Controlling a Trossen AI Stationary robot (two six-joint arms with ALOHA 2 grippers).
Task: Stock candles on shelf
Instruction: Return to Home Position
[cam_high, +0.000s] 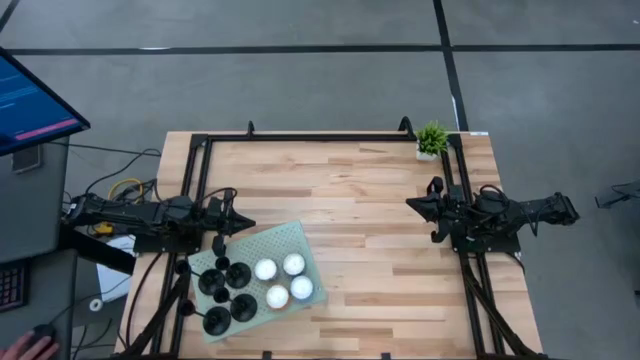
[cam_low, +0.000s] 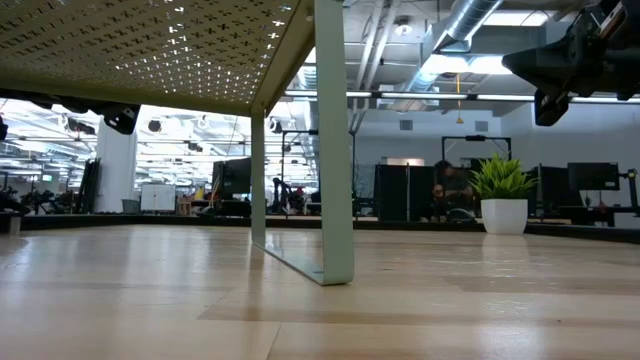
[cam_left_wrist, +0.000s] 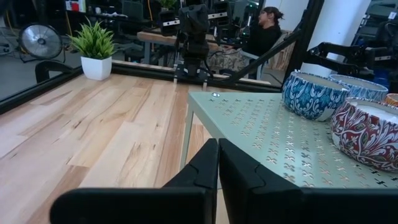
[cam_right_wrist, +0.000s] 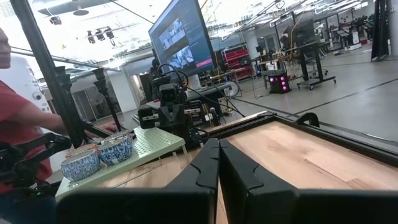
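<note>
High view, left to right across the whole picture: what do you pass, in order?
Monitor → black round objects on the shelf → candles → right gripper. The left gripper overlaps the shelf and the plant overlaps the right gripper, so both are left out.

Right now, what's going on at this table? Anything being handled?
Nothing is being handled. The left gripper is shut and empty, just off the far edge of the shelf. The right gripper is also shut and empty, across the table near the potted plant. Four candles sit in a two-by-two cluster on the shelf's right half, and neither gripper touches them.
</note>
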